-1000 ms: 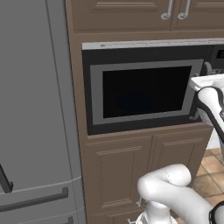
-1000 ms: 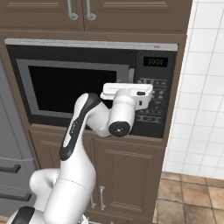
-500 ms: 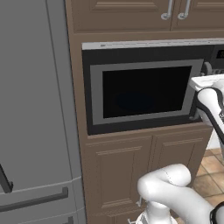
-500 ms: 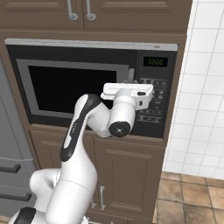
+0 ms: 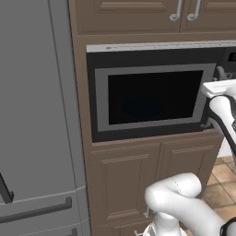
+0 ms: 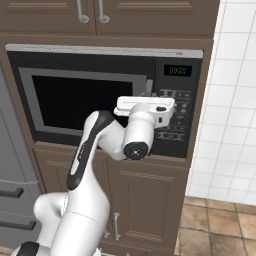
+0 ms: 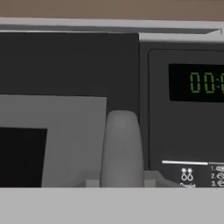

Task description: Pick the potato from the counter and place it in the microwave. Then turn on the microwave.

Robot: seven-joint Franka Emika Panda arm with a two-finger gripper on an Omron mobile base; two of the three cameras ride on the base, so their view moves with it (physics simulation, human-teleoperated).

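The black microwave (image 5: 152, 97) is built into the brown cabinetry, and its grey-framed glass door (image 6: 75, 100) is closed. My white hand (image 6: 145, 106) is held level in front of the door's right edge, just left of the button panel (image 6: 180, 107). The hand hides the fingers, so I cannot see how the gripper stands. In the hand view the grey door handle (image 7: 121, 148) stands close ahead, with the green display (image 7: 201, 83) to its right showing zeros. The potato is out of view, and so is the counter.
A tall grey fridge (image 5: 37, 115) stands to the left of the microwave. Brown cabinet doors (image 5: 138, 179) lie below it and others (image 6: 100, 10) above. A white tiled wall (image 6: 232, 100) and a brown tiled floor (image 6: 220, 225) are at the right.
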